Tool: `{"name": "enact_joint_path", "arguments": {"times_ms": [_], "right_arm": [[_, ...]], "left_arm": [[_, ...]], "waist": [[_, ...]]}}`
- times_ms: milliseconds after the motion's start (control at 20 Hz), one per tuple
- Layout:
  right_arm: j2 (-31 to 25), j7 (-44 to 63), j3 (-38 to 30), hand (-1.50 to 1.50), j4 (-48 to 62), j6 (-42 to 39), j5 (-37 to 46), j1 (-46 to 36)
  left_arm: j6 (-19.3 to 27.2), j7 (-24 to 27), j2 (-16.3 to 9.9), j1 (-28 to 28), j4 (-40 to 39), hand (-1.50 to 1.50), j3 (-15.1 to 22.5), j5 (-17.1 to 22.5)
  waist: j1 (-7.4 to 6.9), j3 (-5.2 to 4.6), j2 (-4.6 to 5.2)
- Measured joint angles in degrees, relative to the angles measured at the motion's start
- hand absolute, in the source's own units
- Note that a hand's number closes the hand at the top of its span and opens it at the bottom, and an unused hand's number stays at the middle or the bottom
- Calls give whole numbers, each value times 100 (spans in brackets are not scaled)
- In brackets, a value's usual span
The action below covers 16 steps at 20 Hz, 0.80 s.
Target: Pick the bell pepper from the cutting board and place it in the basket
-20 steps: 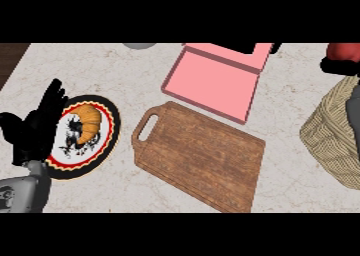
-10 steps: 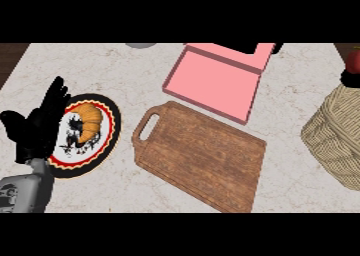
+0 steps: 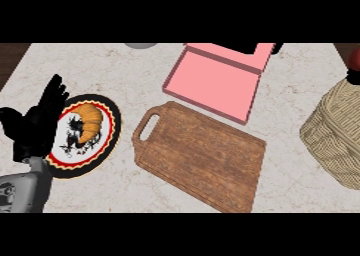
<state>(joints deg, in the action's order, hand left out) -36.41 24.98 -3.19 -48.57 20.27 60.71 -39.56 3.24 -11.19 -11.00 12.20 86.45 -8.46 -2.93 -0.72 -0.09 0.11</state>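
The red bell pepper shows at the far right edge, just above the woven basket. A black bit of my right hand sits under the pepper and holds it; the rest of that hand is out of view. The wooden cutting board lies in the middle of the counter with nothing on it. My left hand rests open at the left, fingers up, over the edge of a plate.
A plate with a croissant lies left of the board. A pink open box stands behind the board. A grey round object peeks in at the counter's far edge.
The pepper and my right hand have moved right and are now mostly past the view's right edge, over the basket. The left hand has stayed still.
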Motion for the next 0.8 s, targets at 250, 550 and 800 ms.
{"name": "enact_joint_path", "arguments": {"times_ms": [250, 550, 800], "right_arm": [[-5, -37, -114, 150, 581, -106, 178, -377], [-5, 46, -157, 150, 1121, -820, 177, -636], [-113, -244, -340, 150, 1635, -954, 99, -809]], "left_arm": [[15, 40, 61, 8, -53, 0, 31, -28], [-68, 23, 3, -9, -49, 0, -47, 63], [-85, 37, 4, -84, 16, 0, -32, 40]], "waist": [[4, 3, 1], [-9, -10, -10], [-20, -9, -6]]}}
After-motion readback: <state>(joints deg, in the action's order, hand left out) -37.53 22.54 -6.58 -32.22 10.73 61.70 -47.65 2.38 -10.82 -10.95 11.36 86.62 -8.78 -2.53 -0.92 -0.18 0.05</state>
